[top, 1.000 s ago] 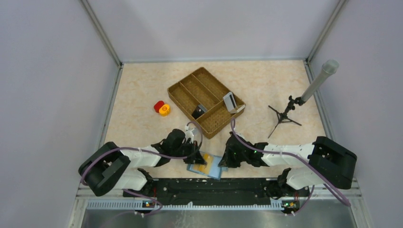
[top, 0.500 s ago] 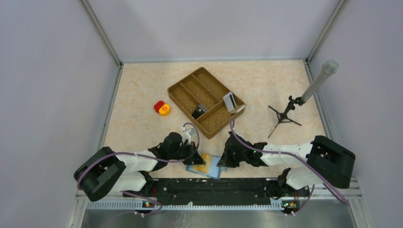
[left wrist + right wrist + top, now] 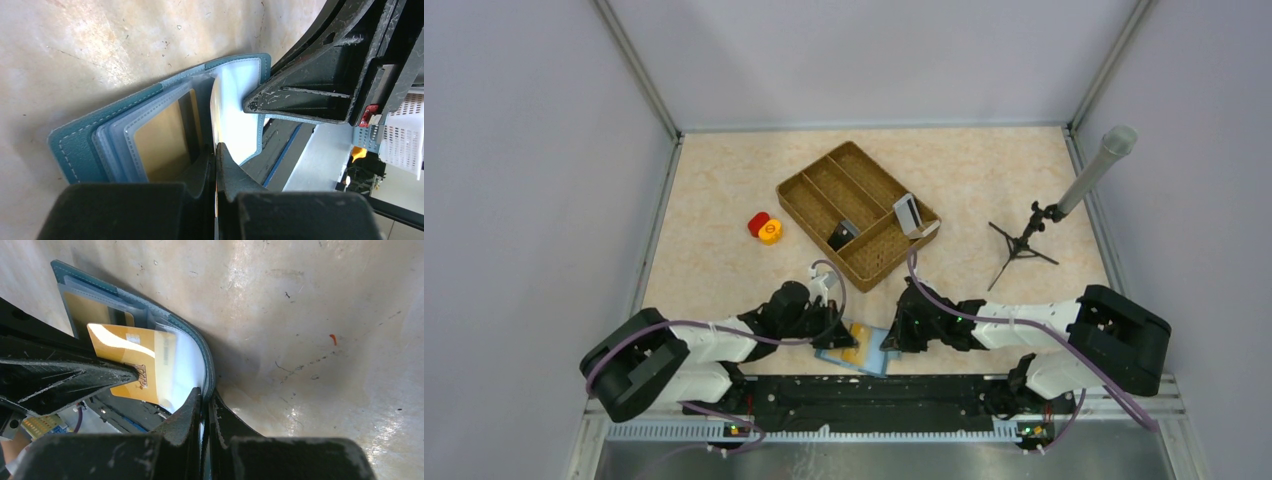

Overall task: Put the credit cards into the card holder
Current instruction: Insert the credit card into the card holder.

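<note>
Two grippers meet at the middle of the bench's near edge. At left, the left gripper, jaws narrow, pinches a tan credit card by one end. Its long axis runs along the open card holder's fold, leading edge tucked inside. The right gripper clamps the holder's right cover, so the push likely runs toward it.

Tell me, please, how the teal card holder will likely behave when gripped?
Probably floppy: the card holder bows where the right gripper pinches its cover. Its clear sleeves fan apart, so they will likely shift. It looks thin, so probably light.
</note>
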Robot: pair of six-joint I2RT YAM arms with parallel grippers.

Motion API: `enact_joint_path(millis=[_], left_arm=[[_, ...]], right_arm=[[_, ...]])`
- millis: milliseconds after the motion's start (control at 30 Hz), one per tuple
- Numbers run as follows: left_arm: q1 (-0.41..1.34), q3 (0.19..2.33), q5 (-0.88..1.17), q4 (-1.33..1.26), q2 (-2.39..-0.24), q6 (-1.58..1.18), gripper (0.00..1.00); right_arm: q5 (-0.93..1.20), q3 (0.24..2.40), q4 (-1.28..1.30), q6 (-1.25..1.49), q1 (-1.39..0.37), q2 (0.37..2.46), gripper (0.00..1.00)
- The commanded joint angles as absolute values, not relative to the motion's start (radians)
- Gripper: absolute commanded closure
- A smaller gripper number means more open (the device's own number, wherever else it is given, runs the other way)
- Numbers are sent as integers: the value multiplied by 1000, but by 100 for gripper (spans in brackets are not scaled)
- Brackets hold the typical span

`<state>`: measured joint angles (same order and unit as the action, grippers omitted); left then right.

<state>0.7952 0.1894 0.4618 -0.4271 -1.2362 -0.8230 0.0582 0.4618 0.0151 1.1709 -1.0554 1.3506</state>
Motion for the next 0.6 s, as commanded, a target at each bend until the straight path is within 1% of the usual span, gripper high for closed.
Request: enact_joint_path(millis=[0, 200, 300, 367, 500, 567], left_arm=[[832, 166, 434, -423, -1271, -840, 100], [872, 182, 399, -416, -1305, -878, 100], [887, 228, 360, -303, -1303, -858, 99], [889, 258, 318, -221, -1276, -837, 91], [892, 306, 269, -96, -1221, -804, 70], [895, 330, 254, -44, -1206, -789, 63]], right_arm=[[20, 452, 47, 1167, -1052, 1371, 100], [5, 452, 48, 1183, -1052, 1356, 100], [-44, 450, 68, 1193, -1053, 1323, 100], [-65, 439, 89, 1204, -1053, 1302, 100], [-90, 420, 101, 1217, -1052, 1268, 100], [-93, 416, 102, 1218, -1052, 1261, 100]])
